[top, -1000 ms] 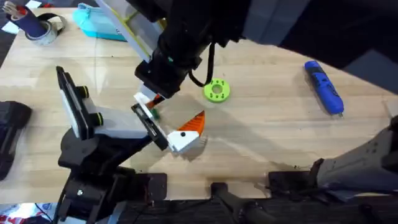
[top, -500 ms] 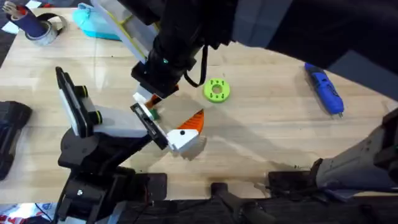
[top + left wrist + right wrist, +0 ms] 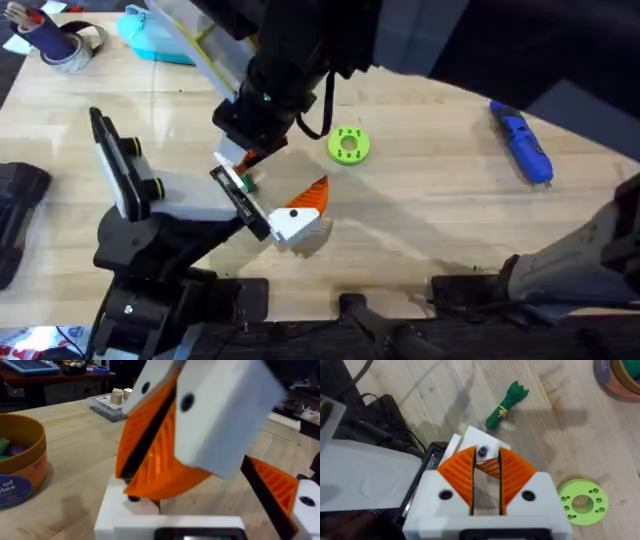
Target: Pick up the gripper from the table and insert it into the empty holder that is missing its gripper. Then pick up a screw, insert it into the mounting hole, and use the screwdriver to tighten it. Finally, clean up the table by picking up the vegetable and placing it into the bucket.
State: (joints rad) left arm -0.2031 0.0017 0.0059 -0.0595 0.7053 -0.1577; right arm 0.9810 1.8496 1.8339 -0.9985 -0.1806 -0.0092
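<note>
The holder (image 3: 180,195), a white block with a black front plate, is the end of my left arm, at the lower left. A white and orange gripper piece (image 3: 297,213) sits at its front, also seen in the left wrist view (image 3: 280,487). My right gripper (image 3: 240,160) hangs right over the holder's front. Its orange pads (image 3: 457,477) are slightly open at a small dark screw (image 3: 482,451), just above the white mount (image 3: 130,510). The blue screwdriver (image 3: 520,140) lies far right. The green vegetable (image 3: 506,401) lies on the wood. The orange-yellow bucket (image 3: 22,467) stands beyond it.
A green disc with holes (image 3: 348,145) lies just right of my right gripper. A teal pouch (image 3: 155,40) and a tape roll (image 3: 70,48) sit at the back left. Black cables and arm bases crowd the front edge (image 3: 350,305).
My right gripper has shifted slightly left toward the holder's front and has held still over the last half second. Its pads have begun to open. Nothing else moved.
</note>
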